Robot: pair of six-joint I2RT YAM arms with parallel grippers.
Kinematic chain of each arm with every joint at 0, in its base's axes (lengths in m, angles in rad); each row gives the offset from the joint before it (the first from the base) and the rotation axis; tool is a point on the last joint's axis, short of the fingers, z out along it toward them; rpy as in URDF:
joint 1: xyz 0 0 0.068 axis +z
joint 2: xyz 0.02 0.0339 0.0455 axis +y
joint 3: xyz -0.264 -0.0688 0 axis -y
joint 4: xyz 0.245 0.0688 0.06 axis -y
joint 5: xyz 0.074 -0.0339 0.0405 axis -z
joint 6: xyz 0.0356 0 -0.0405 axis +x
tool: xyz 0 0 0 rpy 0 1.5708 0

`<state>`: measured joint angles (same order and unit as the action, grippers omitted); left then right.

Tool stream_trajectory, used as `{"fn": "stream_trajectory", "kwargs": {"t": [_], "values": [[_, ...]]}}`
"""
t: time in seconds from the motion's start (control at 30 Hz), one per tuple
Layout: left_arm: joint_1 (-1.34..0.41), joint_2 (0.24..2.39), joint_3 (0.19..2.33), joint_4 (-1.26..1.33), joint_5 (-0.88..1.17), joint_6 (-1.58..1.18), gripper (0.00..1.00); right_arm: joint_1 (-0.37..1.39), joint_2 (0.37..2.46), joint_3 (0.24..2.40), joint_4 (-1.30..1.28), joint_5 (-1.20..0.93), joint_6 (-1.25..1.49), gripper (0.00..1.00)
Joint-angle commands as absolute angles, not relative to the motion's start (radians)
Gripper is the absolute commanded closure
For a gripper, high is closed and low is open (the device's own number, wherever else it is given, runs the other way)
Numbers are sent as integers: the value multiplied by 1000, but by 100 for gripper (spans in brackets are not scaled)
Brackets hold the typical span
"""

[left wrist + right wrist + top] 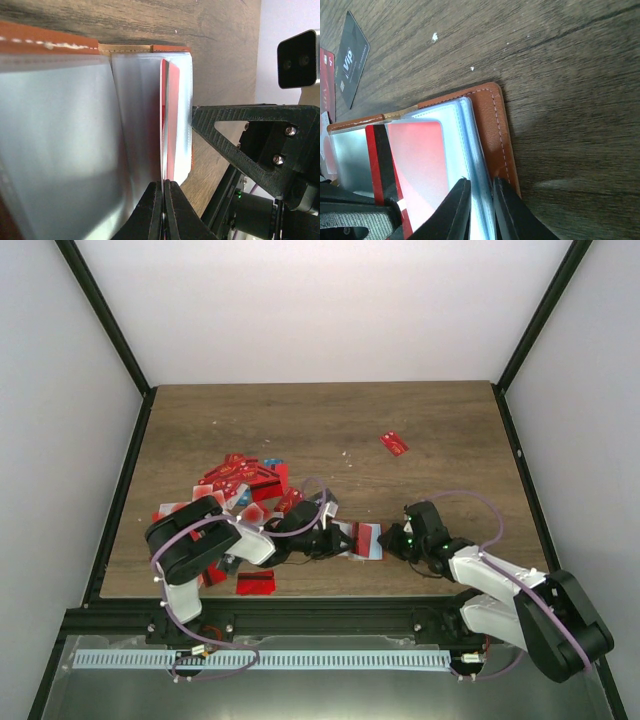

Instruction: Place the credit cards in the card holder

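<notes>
**Top view**
- Holder [366, 540]: open on the counter [440, 430], under the two end effectors.
- Left end effector [340, 540]: over the holder's middle.
- Right end effector [393, 541]: at the holder's right edge.
- Cards [240, 480]: a mostly red heap, reaching close to the holder on the left arm's side. One single [394, 443] lies behind the holder and another [256, 582] lies to its front left.

**Left wrist view**
- Left end effector [163, 195]: fingers together, clamped on a red card [172, 115] seen edge-on.
- The red card stands over the clear sleeves of the holder [50, 44].
- Right end effector [235, 130]: just beside the holder's far edge.

**Right wrist view**
- Right end effector [480, 200]: fingers drawn close, still part open around the sleeve edges of the holder [492, 120].
- Red card [415, 165]: its paler part seems to lie under clear film, its striped end outside. How deep it sits cannot be told.
- Black card [352, 57]: close to the holder.

**Step in hand:** one card is being seated, and the heap is not yet dealt with.

**Next move calls for:** letting go of the card with the left end effector, then closing the right one.
</notes>
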<state>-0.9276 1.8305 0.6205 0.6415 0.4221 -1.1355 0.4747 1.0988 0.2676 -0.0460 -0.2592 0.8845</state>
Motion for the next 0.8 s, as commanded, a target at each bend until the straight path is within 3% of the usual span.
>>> {"fn": "stream_trajectory", "kwargs": {"t": [0.0, 0.77], "values": [[-946, 1870, 621, 665, 405, -1168, 96, 493, 1096, 237, -106, -256, 914, 84], [-989, 1901, 719, 545, 383, -1117, 85, 497, 1072, 225, -89, -279, 945, 85]]}}
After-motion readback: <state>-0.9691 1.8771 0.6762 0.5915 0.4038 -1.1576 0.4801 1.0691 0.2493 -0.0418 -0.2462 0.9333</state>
